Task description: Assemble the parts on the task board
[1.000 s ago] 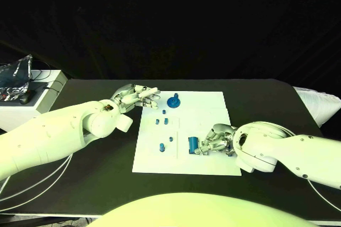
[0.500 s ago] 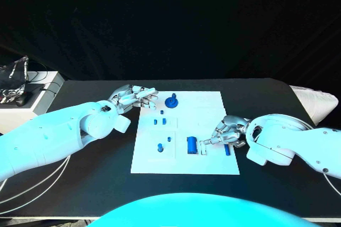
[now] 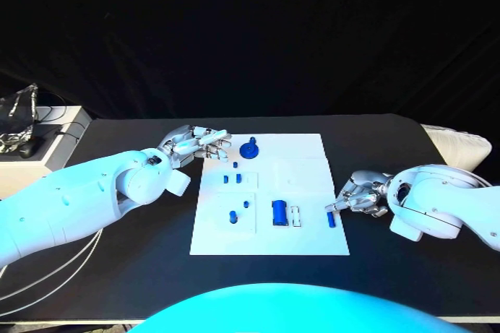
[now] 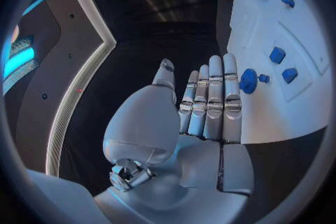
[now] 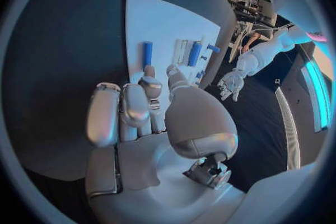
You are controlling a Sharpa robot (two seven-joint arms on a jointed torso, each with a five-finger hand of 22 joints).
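Head view, white task board (image 3: 308, 243) on black table (image 3: 136, 275), left robot hand (image 3: 196, 142) partly open and empty, right robot hand (image 3: 360, 201) empty beside thin blue pin (image 3: 332, 219).

No text, label, brand, number or sign can be read anywhere in these views. The task board (image 3: 302, 175) is plain white with faint outlined recesses and carries no legible marking, and the blue parts (image 3: 280, 212) on it are unmarked.
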